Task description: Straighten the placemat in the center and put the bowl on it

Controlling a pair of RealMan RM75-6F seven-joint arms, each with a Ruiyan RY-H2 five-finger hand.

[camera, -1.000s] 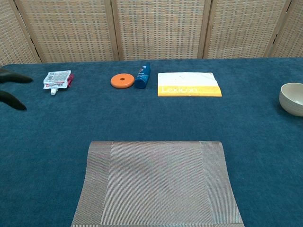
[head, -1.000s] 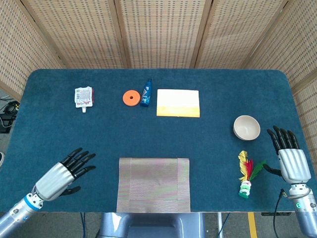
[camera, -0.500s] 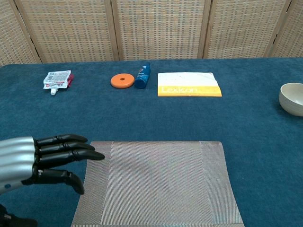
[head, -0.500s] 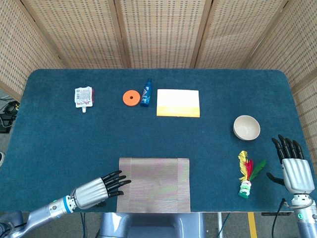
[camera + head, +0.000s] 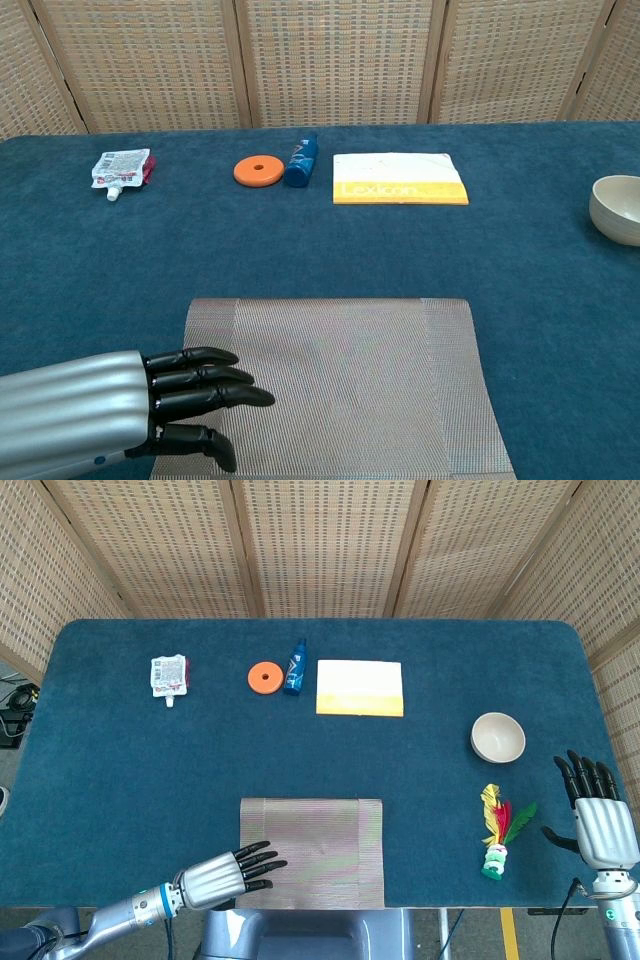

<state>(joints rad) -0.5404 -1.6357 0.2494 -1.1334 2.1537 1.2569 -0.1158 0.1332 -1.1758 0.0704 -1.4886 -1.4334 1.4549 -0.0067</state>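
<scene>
table top: dark blue cloth, matt, felt-like nap
placemat: woven, grey-beige, fine ribbed texture, faint sheen, looks like synthetic weave
bowl: cream, smooth, slightly glossy, ceramic or plastic, can't tell
left hand: back is brushed silver metal look, satin; fingers black, glossy plastic
right hand: same silver shell, black fingers
screen behind: woven cane/rattan panels in matt wood frames
disc: orange, matt plastic look
bottle: blue, glossy plastic
pouch: shiny printed foil/plastic
book: white and yellow, smooth paper cover
shuttlecock: feathers, coloured, matt
</scene>
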